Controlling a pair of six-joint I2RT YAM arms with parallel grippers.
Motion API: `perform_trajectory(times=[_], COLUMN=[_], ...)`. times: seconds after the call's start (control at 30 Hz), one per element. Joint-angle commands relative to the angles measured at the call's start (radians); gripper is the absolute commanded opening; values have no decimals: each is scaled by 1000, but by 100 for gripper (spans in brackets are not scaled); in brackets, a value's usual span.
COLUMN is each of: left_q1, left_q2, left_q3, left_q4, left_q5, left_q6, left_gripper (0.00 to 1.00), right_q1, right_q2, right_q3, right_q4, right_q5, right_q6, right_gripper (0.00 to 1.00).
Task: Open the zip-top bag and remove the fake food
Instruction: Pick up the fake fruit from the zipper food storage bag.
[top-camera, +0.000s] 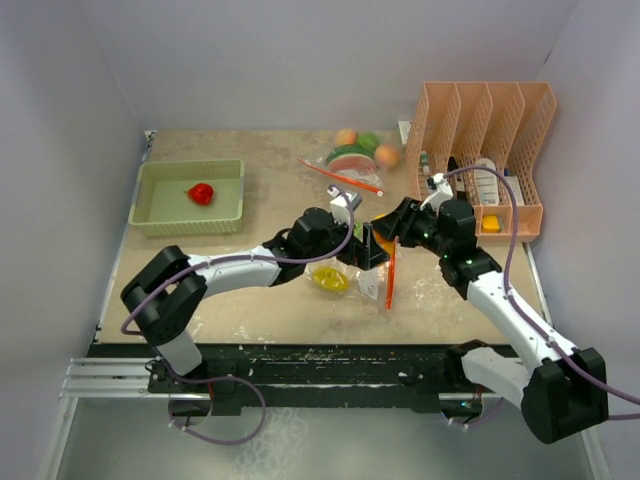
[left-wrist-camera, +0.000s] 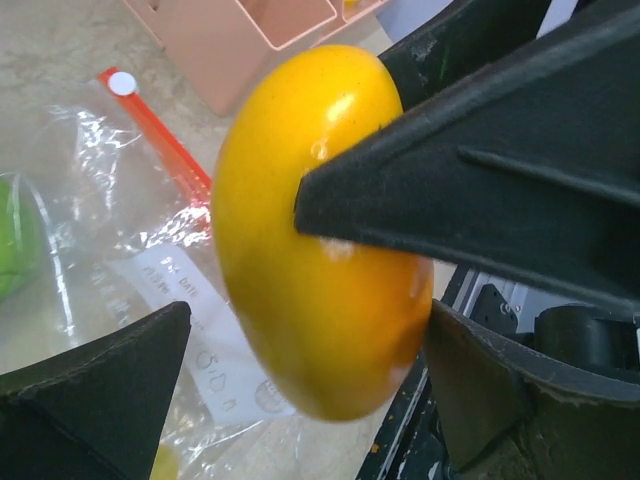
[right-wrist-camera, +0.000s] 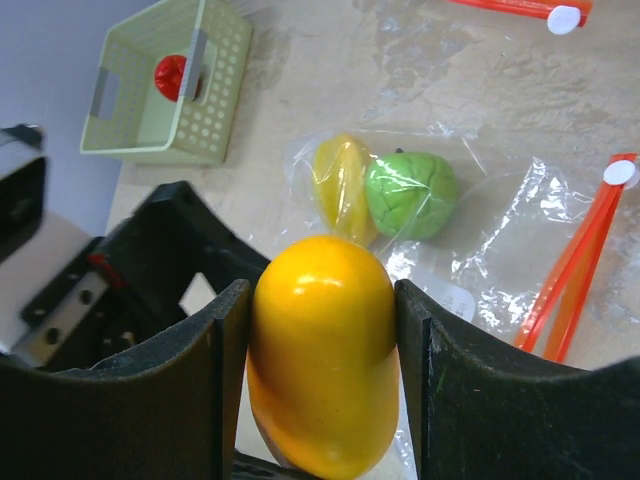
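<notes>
Right gripper (right-wrist-camera: 322, 292): its fingers (right-wrist-camera: 170, 400) are clenched on a yellow-orange toy fruit (right-wrist-camera: 320, 370), one finger on each flank. The fruit is held in the air above the tabletop (right-wrist-camera: 330, 80), clear of the bag.

Left gripper (left-wrist-camera: 308, 320): its fingers (left-wrist-camera: 100, 400) are spread wide and grasp nothing. The same fruit sits between them. The lower-left finger stands clear of the fruit; whether the other finger touches it cannot be told. A finger of the right gripper presses on the fruit's side in the left wrist view.

In the top view the two grippers meet tip to tip over the middle of the tabletop, left gripper (top-camera: 365, 250) beside right gripper (top-camera: 390, 228).

Zip-top bag (right-wrist-camera: 480, 230): it lies flat on the tabletop below the grippers, with its orange zip strip (right-wrist-camera: 570, 265) at one edge. Inside lie a yellow toy piece (right-wrist-camera: 343, 185) and a green toy piece (right-wrist-camera: 412, 195), touching each other.

Green basket (top-camera: 160, 215): it stands at the left of the tabletop and holds one red toy piece (top-camera: 200, 193).

Second bag (top-camera: 340, 162): it lies at the rear and contains orange, green and peach toy pieces.

Peach organizer (top-camera: 450, 120): it stands at the rear right.
</notes>
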Motion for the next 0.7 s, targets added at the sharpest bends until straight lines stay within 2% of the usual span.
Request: perform_trajectory(times=[0.0,0.03,0.1,0.2,0.3,0.43,0.53,0.6,0.67], left_q1=[-20,-22,-21,-22,-21,-20,2,61,169], left_q2=[41,46,51,48,38,1,-44,-85,-142], left_q3=[105,110,119,126,130,121,117,89,37], left_q4=[102,105,105,101,91,52,-38,-79,-91], left_q5=[16,14,11,5,2,-30,-90,-91,-62], left_q6=[16,16,16,20,27,39,68,66,25], left_gripper=[99,100,90,61,42,36,36,36,36], right_q1=[13,13,13,13,13,13,13,12,12], right_q2=[-57,-64,-75,-89,-96,-99,-111,-122,-127], right_q3=[56,58,57,50,46,60,73,75,82], right_q4=[23,15,4,-5,-12,-43,-122,-130,-158], right_q5=[-10,-11,-10,-6,-3,25,41,96,130], right_q6=[10,7,4,3,0,-15,-26,-14,-22], right_gripper=[53,53,53,54,54,61,74,78,79])
